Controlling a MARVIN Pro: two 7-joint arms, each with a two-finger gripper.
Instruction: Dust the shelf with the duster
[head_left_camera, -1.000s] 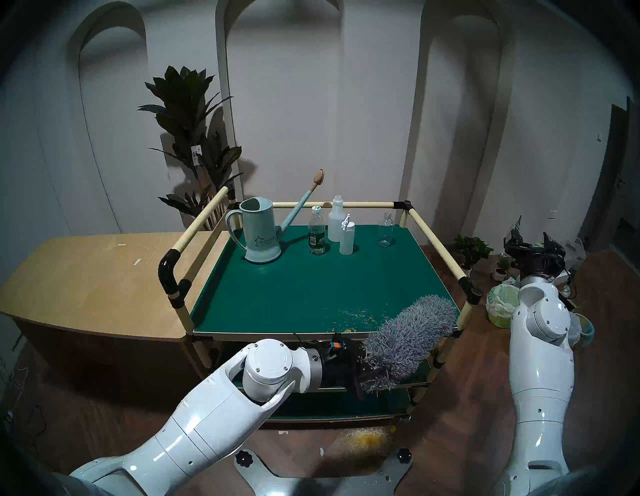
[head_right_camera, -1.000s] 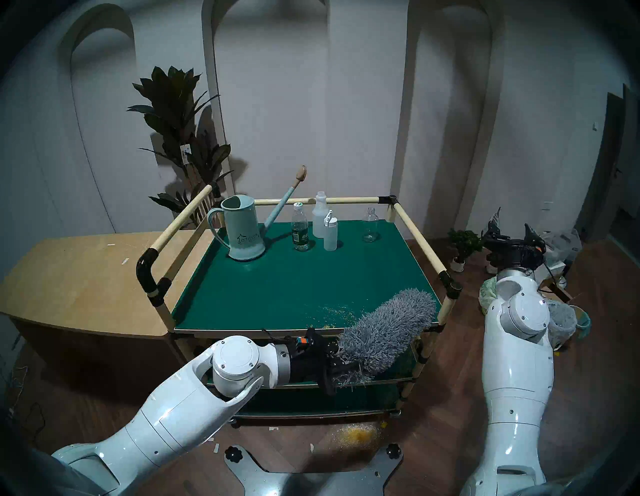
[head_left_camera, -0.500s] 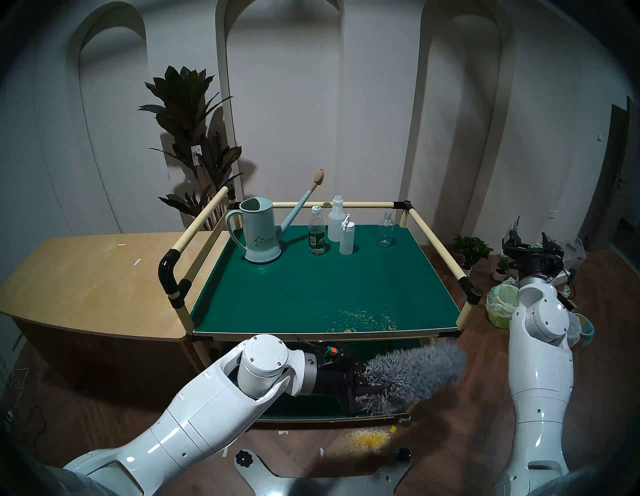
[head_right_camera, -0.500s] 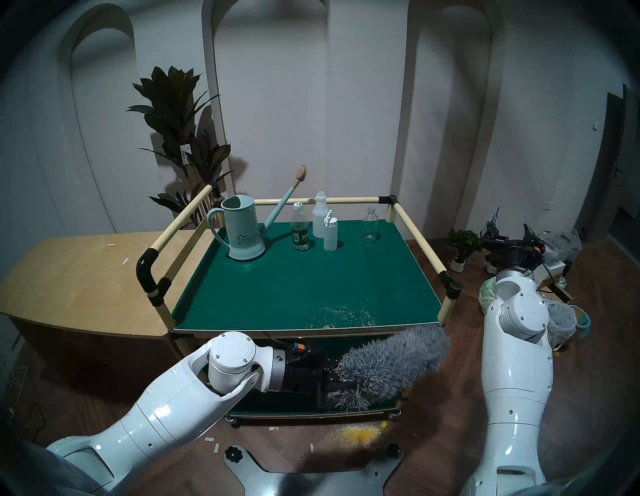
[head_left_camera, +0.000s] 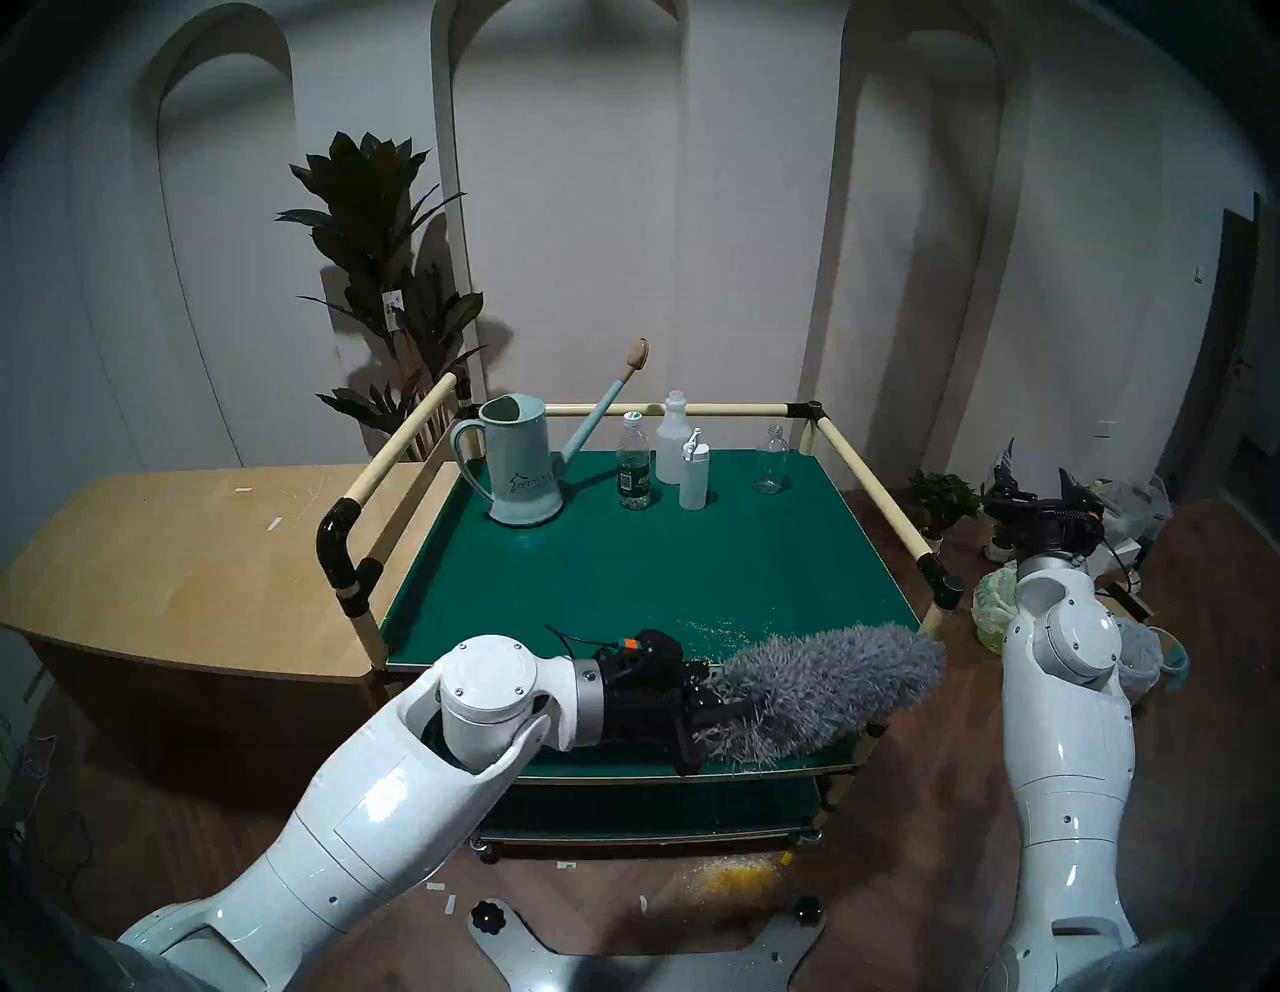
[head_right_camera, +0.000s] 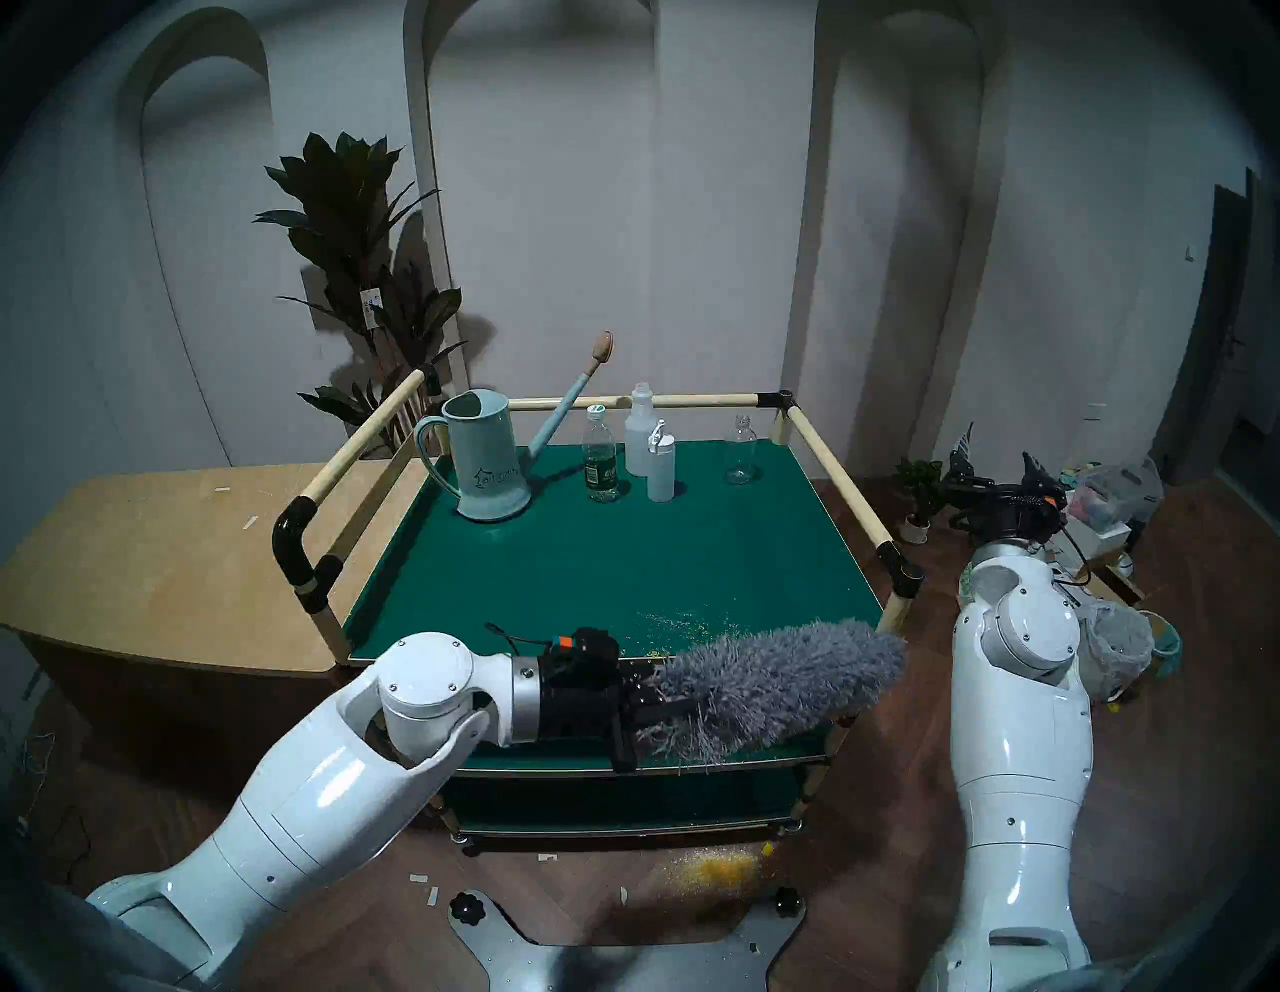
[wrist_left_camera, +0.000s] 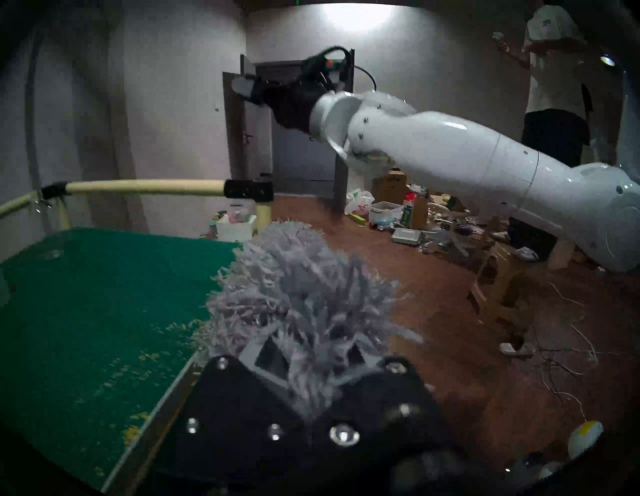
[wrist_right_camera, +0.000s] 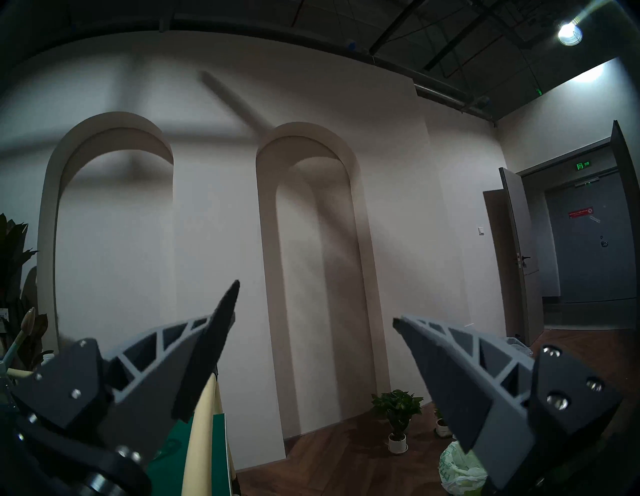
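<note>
Where yellow crumbs (head_left_camera: 720, 632) lie, green shelf (head_left_camera: 623, 568).

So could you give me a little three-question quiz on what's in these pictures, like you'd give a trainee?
1. True or false: the left gripper is shut on the duster.
2. Where do the yellow crumbs lie on the shelf?
A) by the watering can
B) near the front edge, toward the right
C) under the clear glass bottle
3. Fill in: the right gripper is ____ and holds nothing.

Key: 1 true; 2 B; 3 open.
</note>
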